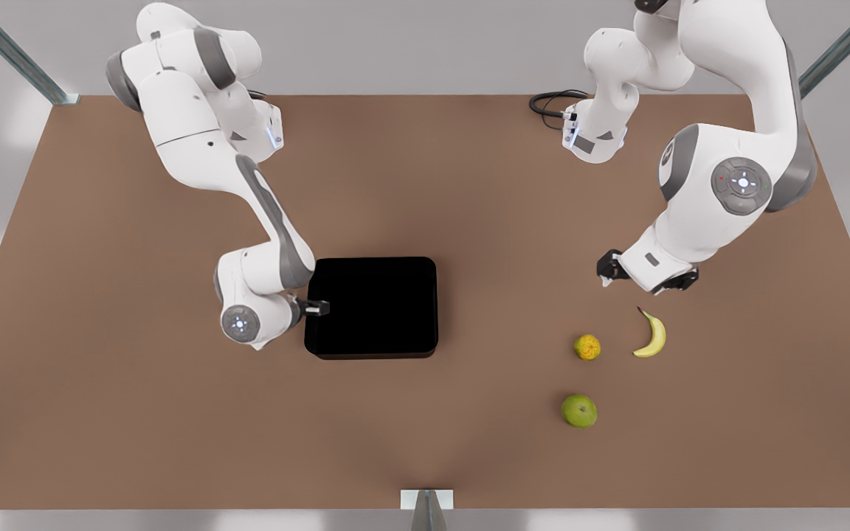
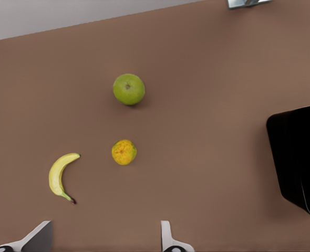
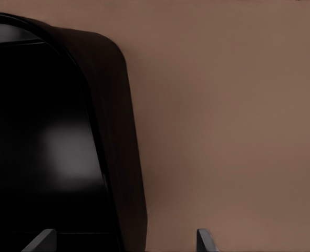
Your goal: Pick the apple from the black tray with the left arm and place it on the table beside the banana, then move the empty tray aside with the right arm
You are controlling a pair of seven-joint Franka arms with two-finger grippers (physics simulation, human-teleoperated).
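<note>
The glossy black shallow rectangular tray [image 1: 371,307] lay empty near the middle of the large matte brown tabletop [image 1: 137,413]. Being stiff, light and slick, it would likely slide easily; its low rim looked the only place to pinch. The right gripper [image 1: 317,307] sat at the rim on the front view's left, fingers [image 3: 205,240] spread astride the wall, not closed. The small round green apple [image 1: 579,411] rested on the table well apart from the tray, near the lumpy yellow-orange fruit [image 1: 587,346] and the small curved yellow banana [image 1: 652,335]. The left gripper [image 1: 646,284] hung open above the banana, holding nothing.
</note>
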